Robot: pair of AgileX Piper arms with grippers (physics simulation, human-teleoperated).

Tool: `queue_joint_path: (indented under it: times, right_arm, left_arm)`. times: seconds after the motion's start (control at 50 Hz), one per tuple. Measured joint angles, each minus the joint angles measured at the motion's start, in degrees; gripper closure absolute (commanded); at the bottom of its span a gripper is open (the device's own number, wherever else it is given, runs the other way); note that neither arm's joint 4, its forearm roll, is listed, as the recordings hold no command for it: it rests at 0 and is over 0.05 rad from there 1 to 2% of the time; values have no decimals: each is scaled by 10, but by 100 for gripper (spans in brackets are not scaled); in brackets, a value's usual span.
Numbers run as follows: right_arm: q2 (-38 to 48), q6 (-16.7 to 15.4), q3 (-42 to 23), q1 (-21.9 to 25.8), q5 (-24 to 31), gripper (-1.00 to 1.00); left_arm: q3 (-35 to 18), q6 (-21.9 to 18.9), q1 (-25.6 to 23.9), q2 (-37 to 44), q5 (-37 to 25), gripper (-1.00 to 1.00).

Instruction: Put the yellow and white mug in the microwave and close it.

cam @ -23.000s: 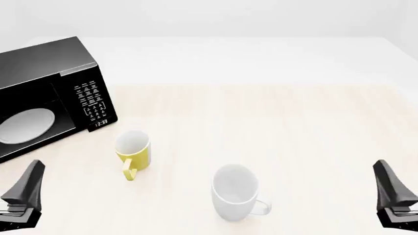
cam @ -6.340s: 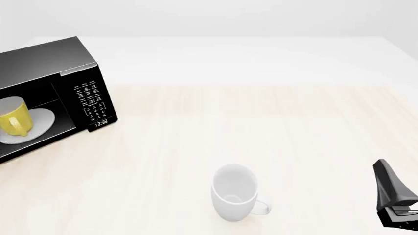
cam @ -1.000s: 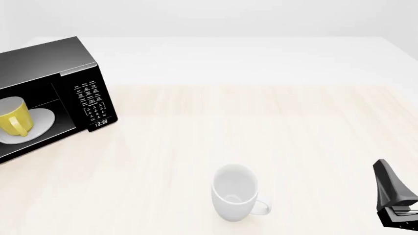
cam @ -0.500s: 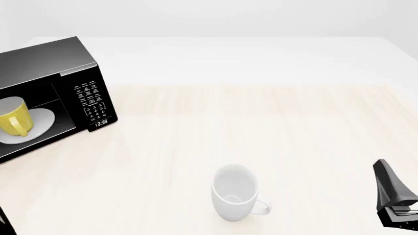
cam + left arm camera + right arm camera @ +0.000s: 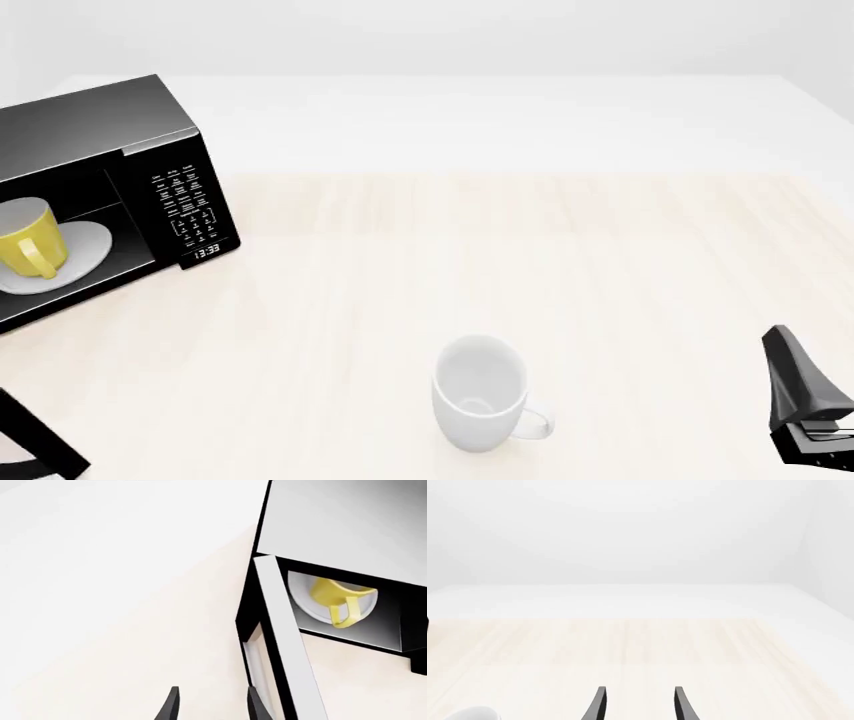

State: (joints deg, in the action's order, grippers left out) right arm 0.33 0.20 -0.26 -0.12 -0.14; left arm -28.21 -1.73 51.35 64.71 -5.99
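Note:
The black microwave (image 5: pixel 100 135) stands at the far left with its cavity showing. Inside it the yellow and white mug (image 5: pixel 30 240) sits upright on the round white plate (image 5: pixel 88 243), handle toward the front. The left wrist view looks along the open door (image 5: pixel 280 645), seen edge-on, to the mug (image 5: pixel 339 601) in the cavity. My left gripper (image 5: pixel 212 707) is open and holds nothing; it is beside the door's outer face. My right gripper (image 5: pixel 639 707) is open too, low at the table's front right (image 5: pixel 790 355).
An all-white mug (image 5: pixel 478 395) stands at the front centre of the pale wood table (image 5: pixel 534 260), handle to the right. A black slanted bar (image 5: pixel 47 435) crosses the front view's lower left corner; whether it is door or arm I cannot tell.
The black bar has come further into the lower left corner over the last second. The yellow mug, white mug and right gripper have not moved.

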Motion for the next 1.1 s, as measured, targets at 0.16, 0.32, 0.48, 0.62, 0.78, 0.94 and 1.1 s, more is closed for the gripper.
queue_joint_path:
  times: [0.16, 0.32, 0.48, 0.62, 0.78, 0.94, 1.1]
  right_arm:
    - [0, 0, 0, 0, 0, -100]
    - [0, 0, 0, 0, 0, -100]
    - [0, 0, 0, 0, 0, -100]
    - [0, 0, 0, 0, 0, -100]
    - [0, 0, 0, 0, 0, -100]
    - [0, 0, 0, 0, 0, -100]
    - [0, 0, 0, 0, 0, -100]
  left_arm:
    - [4, 1, -17, 1, 4, -100]
    - [7, 3, -32, 7, 12, -100]
    - [12, 5, -50, 13, 19, -100]
    - [15, 8, -65, 16, 24, -100]
    - [18, 13, -80, 17, 28, -100]
    - [22, 16, -94, 11, 31, -100]
    - [25, 19, -111, -6, 29, -100]
